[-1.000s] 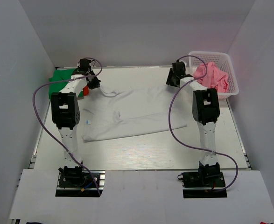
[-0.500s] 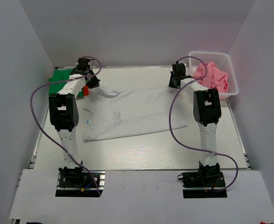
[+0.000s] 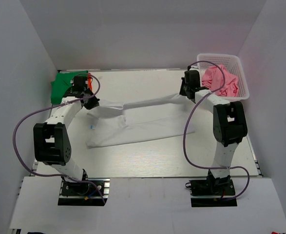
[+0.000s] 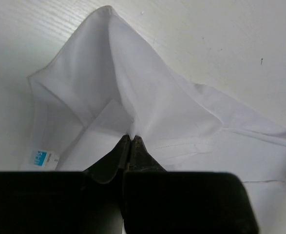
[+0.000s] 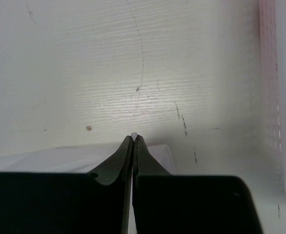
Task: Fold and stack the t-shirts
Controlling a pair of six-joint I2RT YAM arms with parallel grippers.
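Both jaws clamp the white t-shirt (image 3: 147, 122); basket (image 3: 243, 84) (pink t-shirt (image 3: 220, 80) inside) beside the right one.

No legible text; only a small blue label (image 4: 41, 157) on the white t-shirt (image 4: 147, 107), its print too blurred

A robotics lab cell: plain white walls (image 3: 143, 34) enclose a pale worktop (image 3: 147, 158) carrying two black-and-white robot arms (image 3: 52, 144) with purple cables (image 3: 184, 141).

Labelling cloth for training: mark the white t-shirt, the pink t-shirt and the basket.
white t-shirt (image 3: 147, 129), top view, flat body.
pink t-shirt (image 3: 220, 80), top view, crumpled middle.
basket (image 3: 228, 56), top view, far rim.
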